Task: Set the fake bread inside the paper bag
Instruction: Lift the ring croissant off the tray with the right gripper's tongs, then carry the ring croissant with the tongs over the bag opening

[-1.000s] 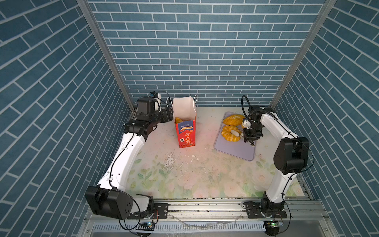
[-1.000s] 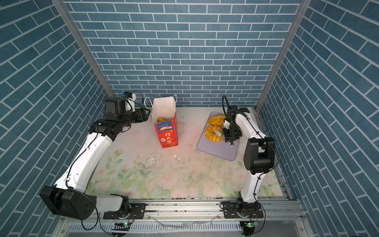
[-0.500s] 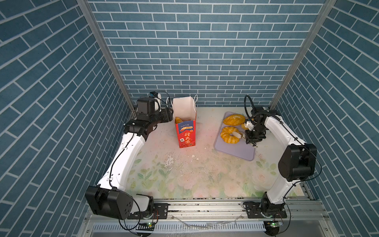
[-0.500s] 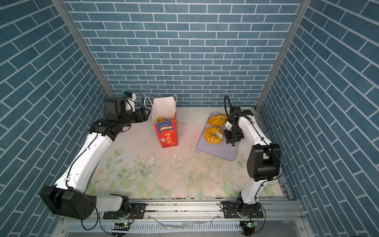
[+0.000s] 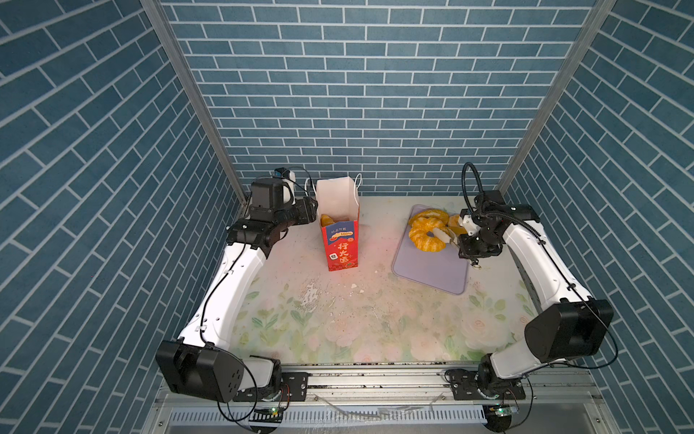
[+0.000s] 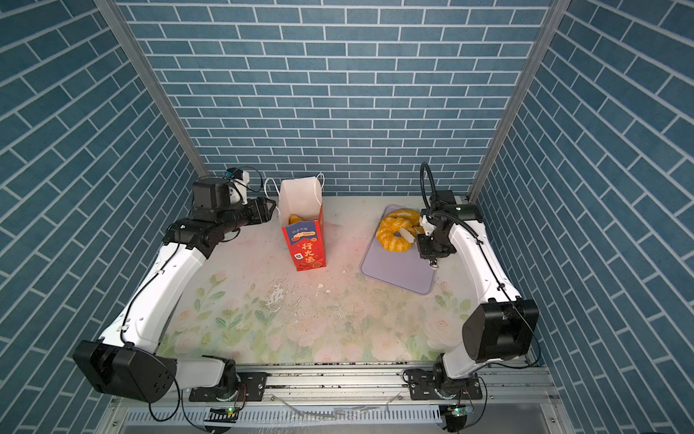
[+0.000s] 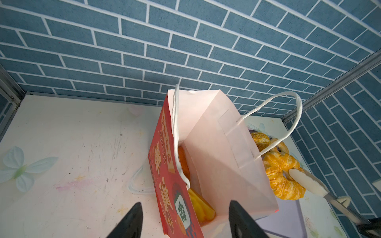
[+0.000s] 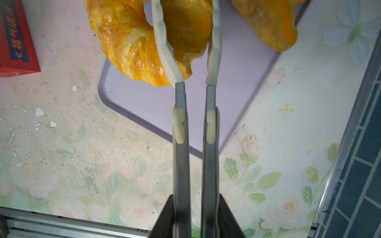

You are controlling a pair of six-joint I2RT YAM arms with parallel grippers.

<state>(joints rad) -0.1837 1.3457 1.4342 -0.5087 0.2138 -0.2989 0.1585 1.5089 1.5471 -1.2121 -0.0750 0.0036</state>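
My right jaws are closed tight on tongs (image 8: 179,156), whose tips pinch a croissant (image 8: 186,31) at the tray (image 8: 144,103), table's far right corner. Looks light, glossy, probably slippery, so I pinch one side of the ring. Left jaws apart, empty, at bag (image 7: 216,154), far edge.

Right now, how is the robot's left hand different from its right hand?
The left hand has its fingers spread wide apart, while the right hand is squeezed shut on metal tongs. The left hand sits at the red paper bag; the right hand is by the lilac tray, and its tongs pinch a golden pastry. Both have black fingers.
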